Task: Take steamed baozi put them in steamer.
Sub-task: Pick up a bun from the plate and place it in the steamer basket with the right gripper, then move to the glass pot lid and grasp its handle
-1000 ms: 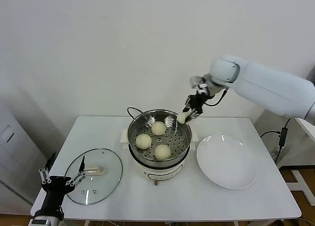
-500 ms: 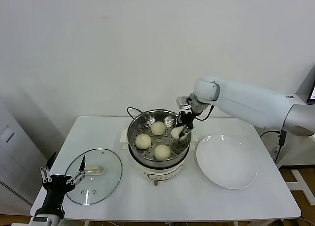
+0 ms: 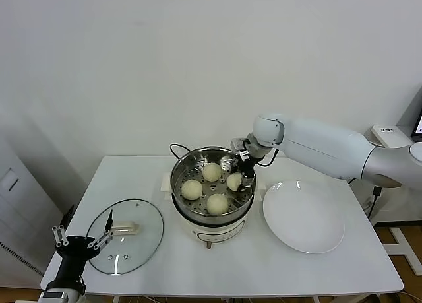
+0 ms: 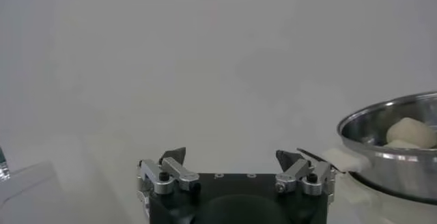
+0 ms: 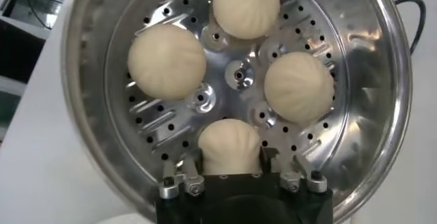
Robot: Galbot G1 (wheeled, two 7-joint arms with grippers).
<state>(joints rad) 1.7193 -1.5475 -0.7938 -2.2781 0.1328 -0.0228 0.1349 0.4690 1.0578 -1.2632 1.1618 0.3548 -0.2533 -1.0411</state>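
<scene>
I am seeing the right gripper point(image 3: 236, 175) reaching inside the steamer point(image 3: 179, 176) and releasing the fourth baozi point(image 5: 229, 147) — it is sitting on the perforated floor near the other three baozi point(image 5: 166, 61). The left gripper point(image 3: 80, 242) is waiting spread apart at the table point(image 3: 264, 263) edge, beside the glass lid point(image 3: 125, 235) — the white plate point(image 3: 304, 216) lies right of the steamer.

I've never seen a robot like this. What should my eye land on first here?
First, the shiny steamer mid-table, with four baozi on its perforated floor. The right gripper reaches inside, opening to release the fourth bun. Beside it lie a white plate on the robot's right and a glass lid on its left, near the idle left gripper.
</scene>
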